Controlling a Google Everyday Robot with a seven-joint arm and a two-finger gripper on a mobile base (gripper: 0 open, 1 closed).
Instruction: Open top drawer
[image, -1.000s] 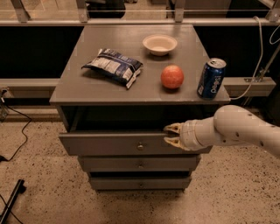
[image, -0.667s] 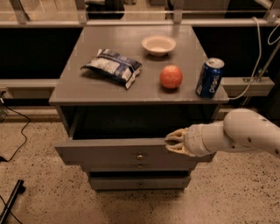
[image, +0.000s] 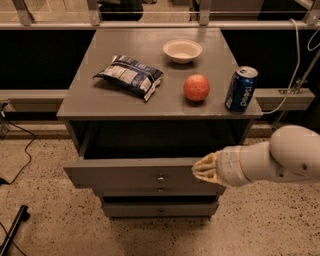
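Observation:
The top drawer (image: 125, 174) is a wide grey wooden drawer with a small round metal knob (image: 160, 178) at its centre. It stands pulled out from the grey cabinet, with a dark gap behind its front. My gripper (image: 202, 170) comes in from the right on a white arm and sits at the drawer front's top edge, right of the knob. Two narrower grey drawers (image: 160, 207) sit below, pushed in.
On the cabinet top (image: 100, 97) lie a chip bag (image: 129, 75), a white bowl (image: 182, 50), a red apple (image: 196, 87) and a blue soda can (image: 241, 89). A rail and cable run behind. A dark leg (image: 12, 232) lies on the speckled floor at lower left.
The top drawer has slid out toward the camera and stands further open. My gripper has moved up and forward with the drawer front.

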